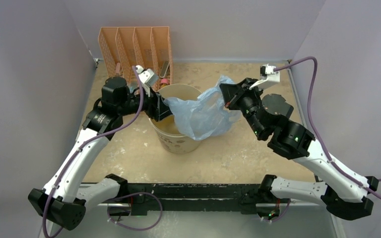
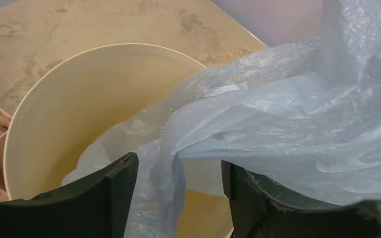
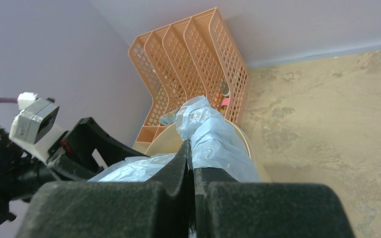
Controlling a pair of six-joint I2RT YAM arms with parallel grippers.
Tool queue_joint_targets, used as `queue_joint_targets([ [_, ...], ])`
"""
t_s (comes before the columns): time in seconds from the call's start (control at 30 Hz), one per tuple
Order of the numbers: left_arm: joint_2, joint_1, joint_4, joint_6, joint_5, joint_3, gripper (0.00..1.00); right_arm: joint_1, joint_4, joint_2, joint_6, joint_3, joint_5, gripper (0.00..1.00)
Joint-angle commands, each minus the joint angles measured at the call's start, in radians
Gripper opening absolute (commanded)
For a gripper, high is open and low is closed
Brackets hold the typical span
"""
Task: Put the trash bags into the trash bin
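Left gripper (image 2: 178, 163): my jaws stand apart. The film of the trash bag (image 2: 287, 124) runs loose through the gap and nothing is pinched.

Right gripper (image 3: 191, 148): my jaws are closed tight on a bunched neck of the bag, and a crumpled tuft pokes out past the tips.

Bag position: one end hangs inside the trash bin (image 1: 178, 144) on my left side. The rest lies across the rim and billows outside on the right, rising to my right pinch.

Risks, as I judge them:
- Most of the film sits outside the rim, so letting go on the right here would likely spill it onto the table (image 1: 258, 153).
- Limp film may cling to my left fingers (image 2: 114, 193) and be dragged back out.
- A pull across the rim could tip the bin.

Writing: brown print on the bin's side, too small to read. Nothing legible on the orange mesh organizer (image 1: 134, 47) behind.
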Motion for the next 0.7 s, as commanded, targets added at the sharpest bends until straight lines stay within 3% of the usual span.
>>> queue_joint_targets([
  [0.0, -0.048, 0.007, -0.055, 0.045, -0.068, 0.023, 0.64, 0.002, 0.072, 0.037, -0.017, 0.033, 0.042, 0.0],
  [0.2, -0.202, 0.006, -0.071, 0.134, 0.009, -0.042, 0.72, 0.002, 0.063, 0.081, -0.02, 0.057, 0.031, 0.0],
  [0.4, -0.376, 0.005, 0.037, 0.23, 0.147, -0.169, 0.83, 0.001, 0.083, 0.105, -0.025, 0.06, -0.016, 0.0],
  [0.5, -0.405, 0.005, 0.084, 0.232, 0.219, -0.194, 0.85, 0.001, 0.086, 0.119, -0.02, 0.067, -0.038, 0.0],
  [0.67, -0.397, 0.005, 0.146, 0.256, 0.202, -0.216, 0.85, 0.001, 0.093, 0.122, -0.019, 0.067, -0.081, 0.0],
])
